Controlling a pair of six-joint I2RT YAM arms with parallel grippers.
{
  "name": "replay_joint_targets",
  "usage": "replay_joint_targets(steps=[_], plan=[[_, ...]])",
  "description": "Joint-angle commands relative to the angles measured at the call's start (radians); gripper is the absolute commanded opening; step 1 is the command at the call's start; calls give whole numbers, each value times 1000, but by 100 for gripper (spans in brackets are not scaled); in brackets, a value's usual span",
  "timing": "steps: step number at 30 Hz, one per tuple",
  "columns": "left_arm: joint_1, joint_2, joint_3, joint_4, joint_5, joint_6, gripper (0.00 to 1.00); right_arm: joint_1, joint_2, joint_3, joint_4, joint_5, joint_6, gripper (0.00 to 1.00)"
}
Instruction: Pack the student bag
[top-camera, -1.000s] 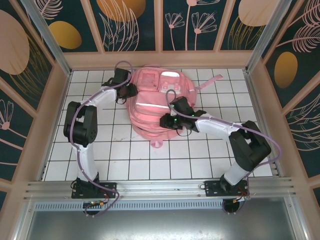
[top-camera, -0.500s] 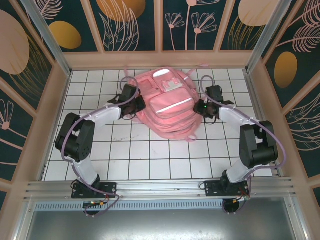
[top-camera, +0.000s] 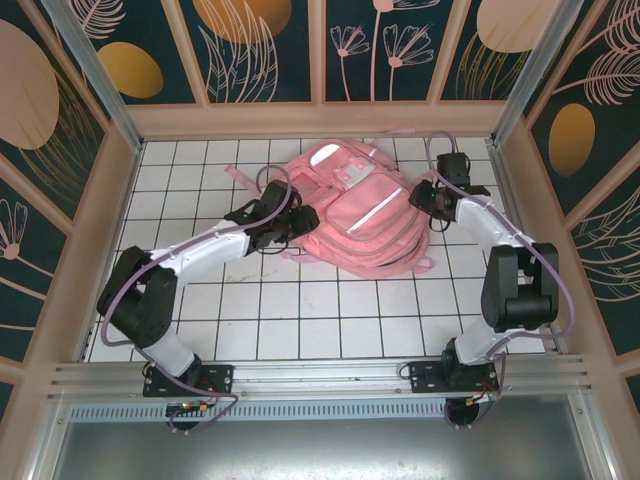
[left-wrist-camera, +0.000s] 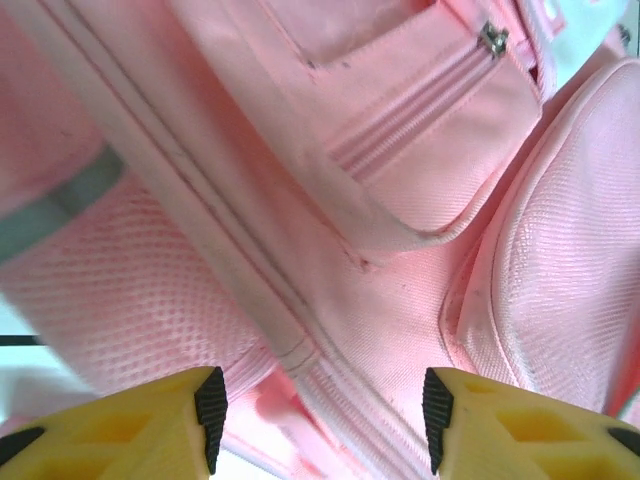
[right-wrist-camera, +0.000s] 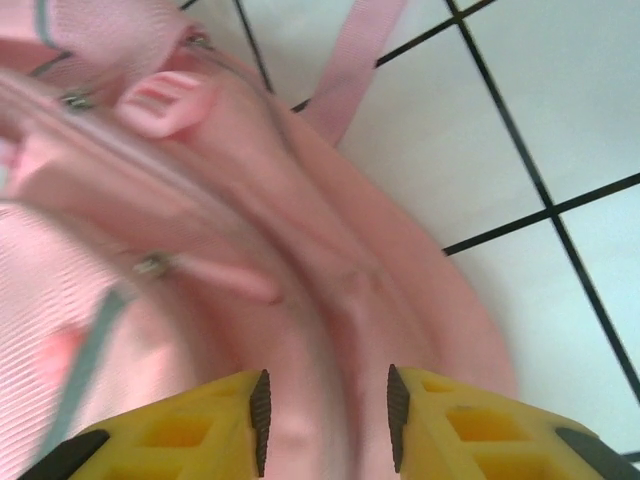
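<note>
Student bag (top-camera: 365, 215) (lying flat) between left pincer (top-camera: 300, 221) and right pincer (top-camera: 426, 199)

Matt woven-cloth student bag (top-camera: 365, 215), glossy tiled table (top-camera: 300, 310)

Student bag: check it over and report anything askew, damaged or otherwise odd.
The student bag lies flat but skewed, diagonal to the grid lines of the tiled table. A loose strap trails off it onto the tiles. No tear or spill shows. The right wrist view is motion-blurred, so fine detail there is uncertain.
</note>
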Motion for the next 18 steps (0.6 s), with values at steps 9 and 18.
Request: replay_joint_targets(steps=[9, 18], plan=[[155, -86, -100, -29, 9, 130, 59, 272, -230, -81, -44, 51, 113, 42], [163, 29, -166, 158, 99, 104, 62, 531, -258, -170, 60, 87, 251, 42]])
